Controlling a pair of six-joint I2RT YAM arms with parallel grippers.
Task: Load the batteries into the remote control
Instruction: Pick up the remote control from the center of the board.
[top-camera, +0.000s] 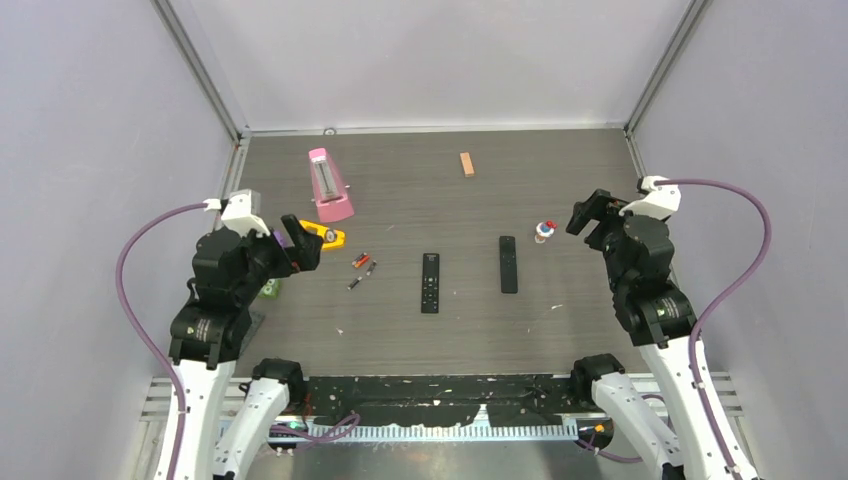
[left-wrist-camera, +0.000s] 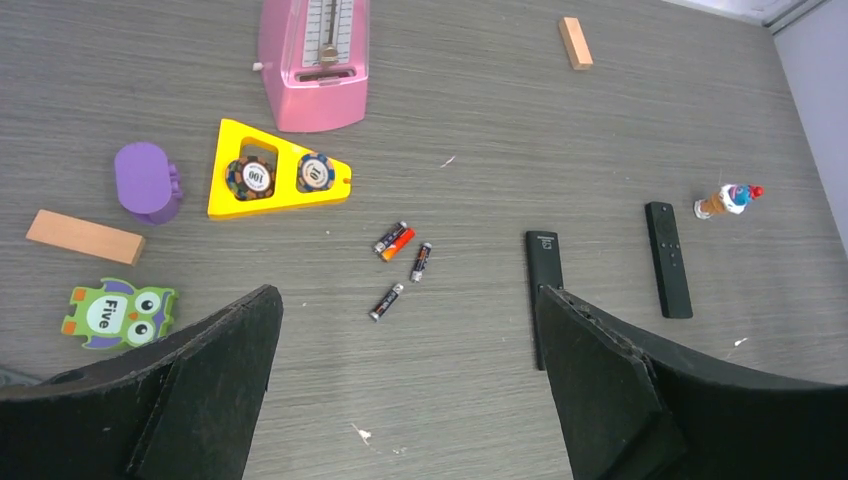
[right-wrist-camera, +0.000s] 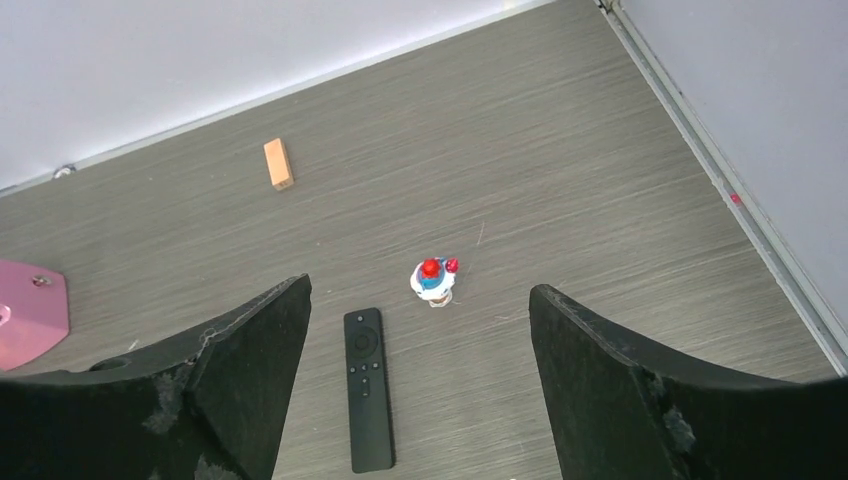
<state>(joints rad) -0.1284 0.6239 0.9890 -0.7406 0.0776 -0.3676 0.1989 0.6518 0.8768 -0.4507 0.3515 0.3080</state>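
Batteries (left-wrist-camera: 395, 241) lie loose on the desk (left-wrist-camera: 600, 120), left of a black bar (left-wrist-camera: 544, 268) and the remote control (left-wrist-camera: 668, 258), with none picked up yet; the left end effector (top-camera: 303, 243) and right end effector (top-camera: 588, 212) hang open and empty, so grasping one cell likely comes first.

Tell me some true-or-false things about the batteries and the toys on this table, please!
1. The batteries lie loose on the table. True.
2. The left fingers are holding a battery. False: they are open and hold nothing.
3. The metronome is blue. False: it is pink.
4. The green owl has the word Five on it. True.
5. The little figure stands near a black remote, not touching it. True.
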